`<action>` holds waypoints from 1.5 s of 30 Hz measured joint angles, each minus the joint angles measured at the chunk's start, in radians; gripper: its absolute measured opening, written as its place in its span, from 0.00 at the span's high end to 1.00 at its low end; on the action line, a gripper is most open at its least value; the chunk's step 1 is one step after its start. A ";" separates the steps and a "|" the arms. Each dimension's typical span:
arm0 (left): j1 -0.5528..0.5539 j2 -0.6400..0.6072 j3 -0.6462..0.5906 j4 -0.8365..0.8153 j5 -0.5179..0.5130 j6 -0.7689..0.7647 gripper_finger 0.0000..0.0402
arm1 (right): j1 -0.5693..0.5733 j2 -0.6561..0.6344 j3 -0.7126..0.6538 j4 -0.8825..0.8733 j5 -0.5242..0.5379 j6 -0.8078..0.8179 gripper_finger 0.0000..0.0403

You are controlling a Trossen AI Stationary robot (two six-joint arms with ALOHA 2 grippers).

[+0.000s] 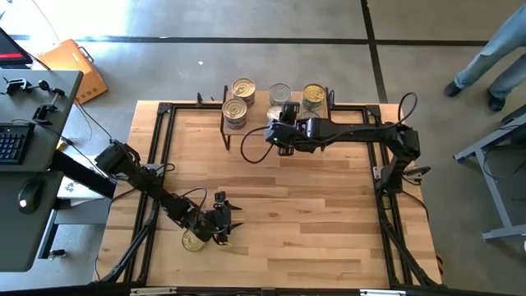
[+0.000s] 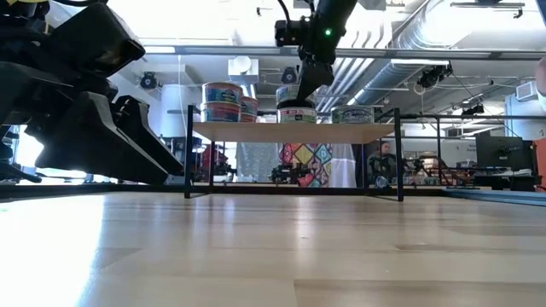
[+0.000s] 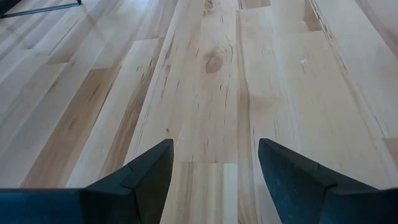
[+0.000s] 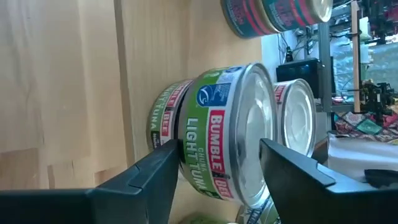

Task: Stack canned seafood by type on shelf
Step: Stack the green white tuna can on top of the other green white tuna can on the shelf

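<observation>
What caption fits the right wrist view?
Right gripper open around a green tuna tin on the shelf.

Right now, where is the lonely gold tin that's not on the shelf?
In the high view, the gold-lidded round tin sits on the wooden table's near-left part, just beside the left gripper, far from the shelf.

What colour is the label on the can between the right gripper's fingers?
Mostly green, with a red brand band, on the can; the right wrist view shows it best.
</observation>
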 joint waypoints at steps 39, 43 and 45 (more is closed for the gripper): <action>-0.184 -0.180 0.472 -1.128 0.072 -0.212 0.58 | 0.541 -0.083 -0.703 1.095 0.047 0.302 0.56; -0.199 -0.180 0.573 -1.380 0.122 -0.452 0.61 | 0.452 -0.153 -0.654 0.960 0.288 0.282 0.71; -0.218 -0.178 0.585 -1.470 0.212 -0.578 0.62 | 0.386 -0.187 -0.624 0.882 0.287 0.306 0.80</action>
